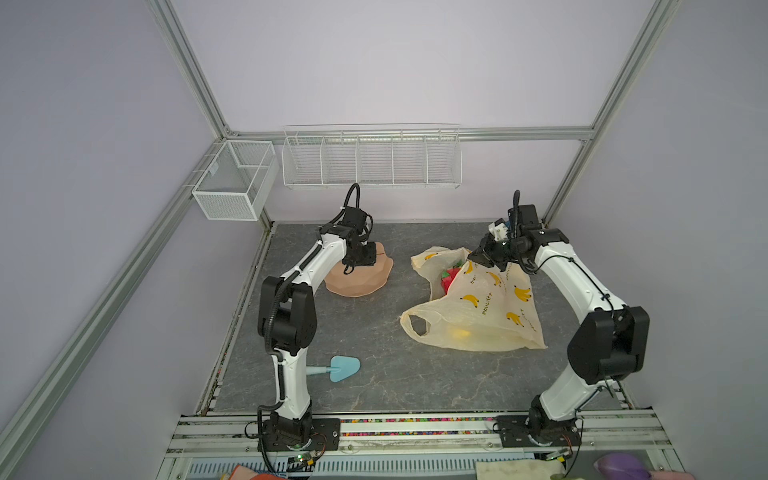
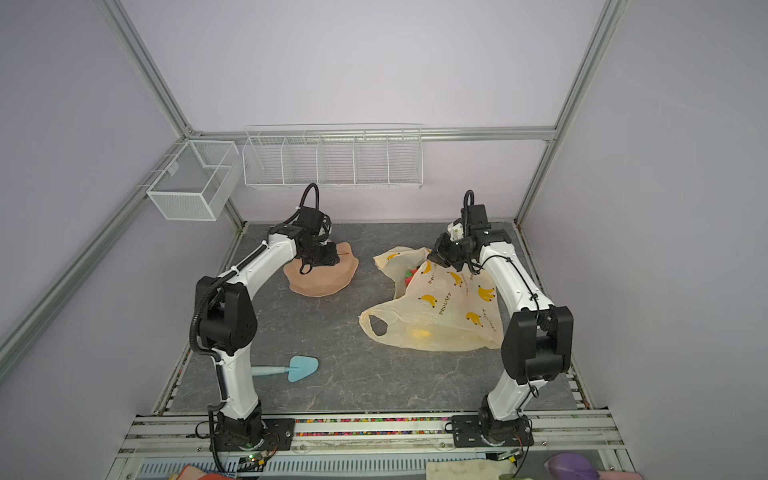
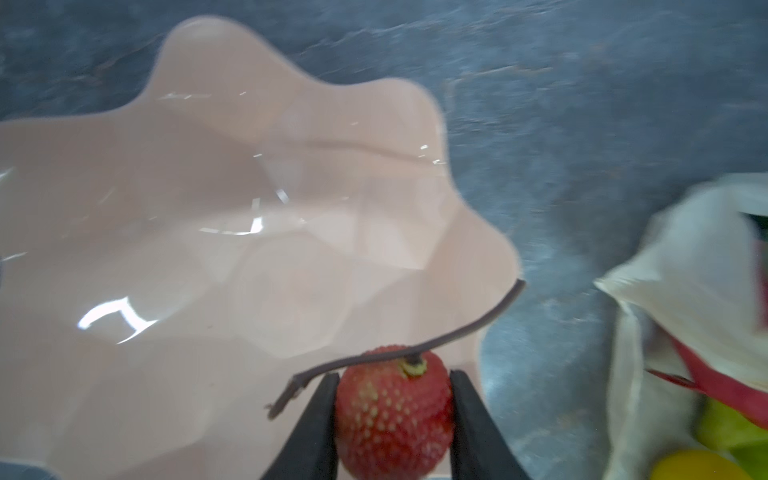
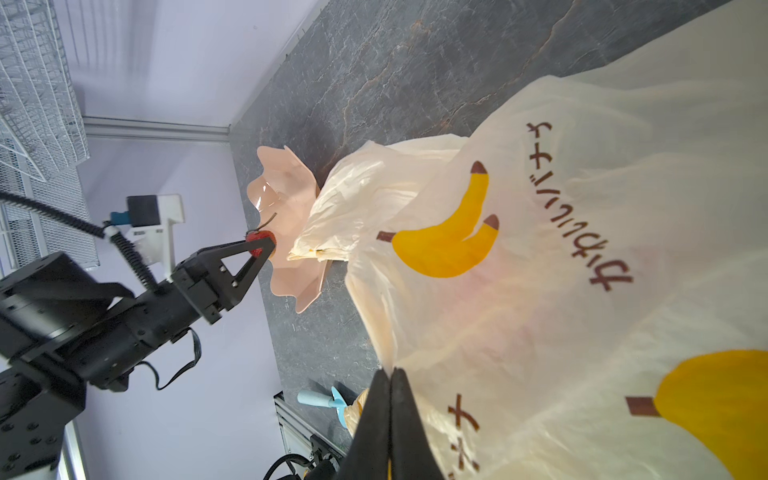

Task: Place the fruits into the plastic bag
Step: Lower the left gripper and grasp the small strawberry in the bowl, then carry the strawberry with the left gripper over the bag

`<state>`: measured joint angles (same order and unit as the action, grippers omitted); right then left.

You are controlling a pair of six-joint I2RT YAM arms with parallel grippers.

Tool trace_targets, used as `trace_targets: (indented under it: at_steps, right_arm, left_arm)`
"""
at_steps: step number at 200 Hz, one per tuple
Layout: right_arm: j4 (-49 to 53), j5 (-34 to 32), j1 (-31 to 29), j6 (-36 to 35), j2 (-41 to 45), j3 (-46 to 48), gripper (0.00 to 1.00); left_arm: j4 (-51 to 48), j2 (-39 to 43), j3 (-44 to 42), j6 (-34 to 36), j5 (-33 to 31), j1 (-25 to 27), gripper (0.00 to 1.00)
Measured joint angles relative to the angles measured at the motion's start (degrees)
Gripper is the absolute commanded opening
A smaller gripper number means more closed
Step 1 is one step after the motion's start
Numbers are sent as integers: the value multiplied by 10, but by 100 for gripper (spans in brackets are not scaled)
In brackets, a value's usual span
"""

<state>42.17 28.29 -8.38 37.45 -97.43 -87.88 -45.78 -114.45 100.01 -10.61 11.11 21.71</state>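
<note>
The lychee, probably light, stiff and slippery, was pinched across its middle by the left hand over the dish near the far edge of the worktop, while the right hand, pressed together, gripped the rim of the limp bag near the right edge.

peach scalloped dish: upright on grey marbled tabletop | light-blue spatula: lying flat, front left | white wire rack, mesh basket: wall-mounted, rear

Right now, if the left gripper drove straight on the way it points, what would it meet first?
Likely the peach dish, with the lychee in the left gripper touching first; depth is unclear.
</note>
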Motion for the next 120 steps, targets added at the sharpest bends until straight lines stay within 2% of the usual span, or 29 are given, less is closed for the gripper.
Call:
trace_targets:
  at_steps: [28, 53, 88, 120]
  right_arm:
    - [0, 0, 0, 0, 0, 0, 7]
    - [0, 0, 0, 0, 0, -2, 6]
    - [0, 0, 0, -1, 0, -3, 7]
    - [0, 0, 0, -1, 0, -3, 7]
  left_arm:
    - [19, 7, -17, 39, 125, 28, 23]
    - [22, 6, -30, 54, 198, 52, 21]
    - [41, 6, -52, 55, 249, 75, 21]
    - [49, -2, -58, 55, 264, 98, 21]
